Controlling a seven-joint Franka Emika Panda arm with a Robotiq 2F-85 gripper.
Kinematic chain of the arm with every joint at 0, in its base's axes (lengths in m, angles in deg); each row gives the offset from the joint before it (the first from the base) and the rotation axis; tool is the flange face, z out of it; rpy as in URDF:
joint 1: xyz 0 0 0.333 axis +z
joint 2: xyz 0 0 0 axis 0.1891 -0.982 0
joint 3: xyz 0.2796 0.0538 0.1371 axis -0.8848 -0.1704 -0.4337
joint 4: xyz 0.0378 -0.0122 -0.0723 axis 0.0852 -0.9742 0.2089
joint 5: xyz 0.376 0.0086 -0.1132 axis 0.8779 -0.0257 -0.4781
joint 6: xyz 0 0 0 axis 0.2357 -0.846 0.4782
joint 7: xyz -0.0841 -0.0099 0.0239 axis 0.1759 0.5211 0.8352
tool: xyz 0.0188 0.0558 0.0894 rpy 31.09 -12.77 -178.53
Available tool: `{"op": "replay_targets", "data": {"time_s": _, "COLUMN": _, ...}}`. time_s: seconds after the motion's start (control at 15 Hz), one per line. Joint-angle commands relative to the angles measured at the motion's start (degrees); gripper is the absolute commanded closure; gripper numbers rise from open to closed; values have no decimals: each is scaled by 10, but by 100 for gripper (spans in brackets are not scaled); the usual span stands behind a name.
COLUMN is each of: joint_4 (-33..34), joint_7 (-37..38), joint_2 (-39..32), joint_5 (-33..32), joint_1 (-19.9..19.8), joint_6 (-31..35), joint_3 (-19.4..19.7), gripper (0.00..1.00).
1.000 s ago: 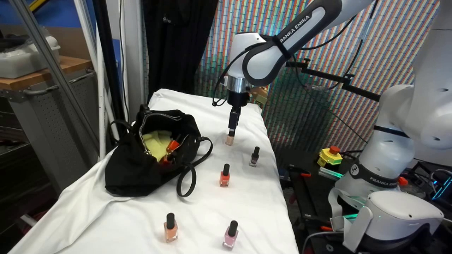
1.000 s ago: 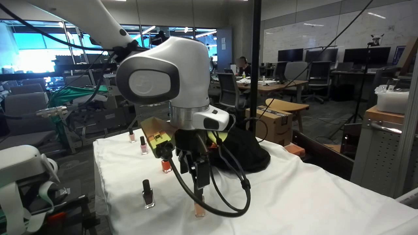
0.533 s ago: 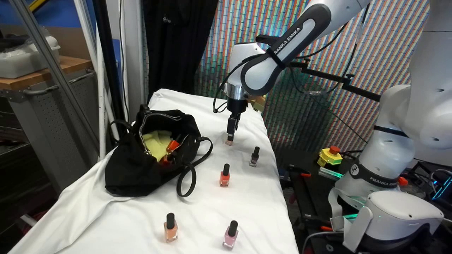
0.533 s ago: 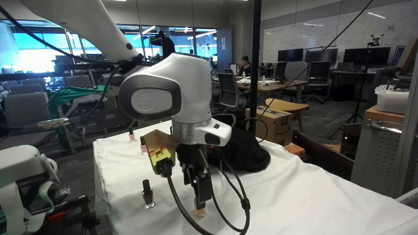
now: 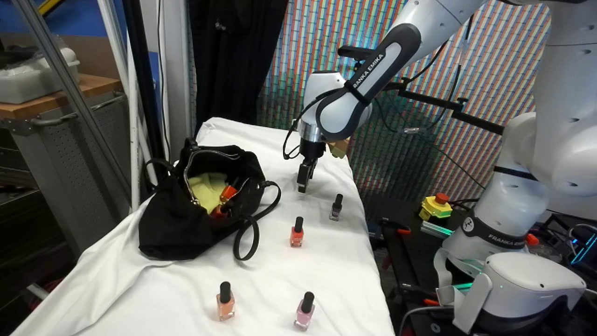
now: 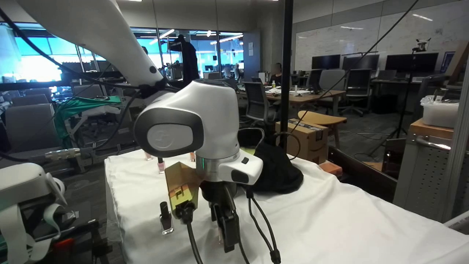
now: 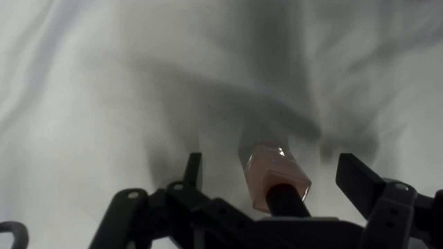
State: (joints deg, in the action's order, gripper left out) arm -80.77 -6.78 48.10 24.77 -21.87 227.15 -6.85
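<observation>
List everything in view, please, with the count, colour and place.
Sheet: one, white, spread across
Dark bottle, red-orange bottle, peach bottle, pink bottle, salmon bottle: one each, black-capped, on sheet
Bag: one, black, on sheet
Fabric: one, yellow, in bag
Small objects: apparently two, orange-red, in bag
Headset: one, white, beside sheet
Stop button: one, red on yellow, beside sheet
Cardboard box: one, brown, behind bag
Chairs: several, mostly grey, background
Arm: one, white, leaning over sheet
End effector: one, black, open around salmon bottle

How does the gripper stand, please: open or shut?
Open: in the wrist view, the gripper has its fingers apart, gaps showing either side of the nail polish bottle.
</observation>
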Motion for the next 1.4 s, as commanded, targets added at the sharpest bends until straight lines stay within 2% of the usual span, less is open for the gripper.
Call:
{"op": "replay_targets", "data": {"time_s": 0.0, "joint_4": -4, "joint_7": -18, "joint_2": -7, "joint_5": 27, "joint_1": -18, "joint_6": 25, "joint_3": -16, "gripper": 0}}
{"op": "replay_targets", "data": {"time_s": 0.4, "joint_4": -3, "joint_7": -9, "joint_2": -7, "joint_5": 22, "joint_1": -17, "joint_6": 22, "joint_3": -15, "gripper": 0}}
{"op": "replay_targets", "data": {"time_s": 0.53, "joint_4": -3, "joint_7": -3, "joint_2": -9, "joint_5": 17, "joint_1": -14, "joint_6": 22, "joint_3": -12, "gripper": 25}}
{"op": "replay_targets", "data": {"time_s": 1.0, "joint_4": -6, "joint_7": 19, "joint_2": -14, "joint_5": 6, "joint_1": -7, "joint_6": 38, "joint_3": -4, "gripper": 73}}
{"op": "replay_targets", "data": {"time_s": 1.13, "joint_4": -8, "joint_7": 22, "joint_2": -13, "joint_5": 6, "joint_1": -8, "joint_6": 41, "joint_3": -4, "gripper": 84}}
{"op": "replay_targets", "data": {"time_s": 1.33, "joint_4": -8, "joint_7": 31, "joint_2": -5, "joint_5": -3, "joint_1": -2, "joint_6": 23, "joint_3": -1, "gripper": 84}}
